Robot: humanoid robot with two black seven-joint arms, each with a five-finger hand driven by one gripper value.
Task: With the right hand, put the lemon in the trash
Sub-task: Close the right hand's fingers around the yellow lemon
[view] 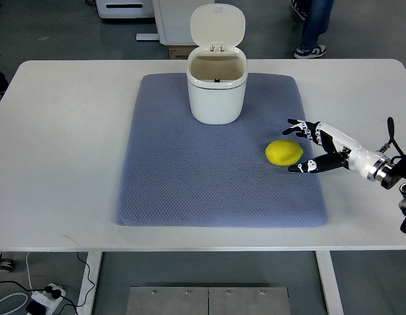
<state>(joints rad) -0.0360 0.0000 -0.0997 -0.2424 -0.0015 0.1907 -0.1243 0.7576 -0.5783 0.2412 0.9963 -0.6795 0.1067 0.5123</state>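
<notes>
On the near right part of the blue mat (189, 177), you see the lemon (284, 152) lying on its side, not yet lifted. Your right hand (315, 147) sits just beside it on the right, fingers spread and holding nothing: the upper fingers reach toward the lemon's top edge and the thumb toward its lower edge, bracketing it without a clear grip (contact is too fine to tell from this view). So you are at the approach, and the whole carry is still ahead. Farther back on the mat stands the white trash bin (216, 88), its lid (218, 26) tipped up and the mouth clear. You still have to close on the lemon, raise it, cross to the bin and let go above the opening. The left arm is out of view.
</notes>
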